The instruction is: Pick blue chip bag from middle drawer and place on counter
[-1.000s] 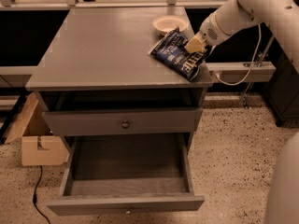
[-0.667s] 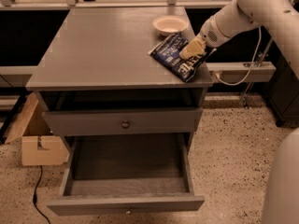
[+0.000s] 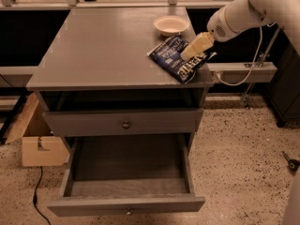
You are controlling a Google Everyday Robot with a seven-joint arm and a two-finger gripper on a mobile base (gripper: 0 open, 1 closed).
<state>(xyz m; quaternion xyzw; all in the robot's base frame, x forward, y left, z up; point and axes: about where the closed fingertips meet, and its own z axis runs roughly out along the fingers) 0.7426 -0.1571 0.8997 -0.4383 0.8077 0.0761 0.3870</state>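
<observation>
The blue chip bag (image 3: 174, 56) lies on the counter (image 3: 103, 46) near its right front corner, and its right end sticks out a little past the edge. My gripper (image 3: 192, 49) reaches in from the right on the white arm, with its cream fingers (image 3: 197, 45) open over the bag's upper right part. The middle drawer (image 3: 131, 165) is pulled fully out at the bottom of the cabinet, and its grey floor is bare.
A small cream bowl (image 3: 171, 25) stands on the counter just behind the bag. A closed drawer front with a round knob (image 3: 125, 124) sits above the open drawer. A cardboard box (image 3: 40, 144) stands on the floor at the left. A grey rail (image 3: 243, 69) runs along the right.
The gripper has risen slightly above the bag. The bag has settled flatter on the counter and has barely shifted. The drawer has not moved.
</observation>
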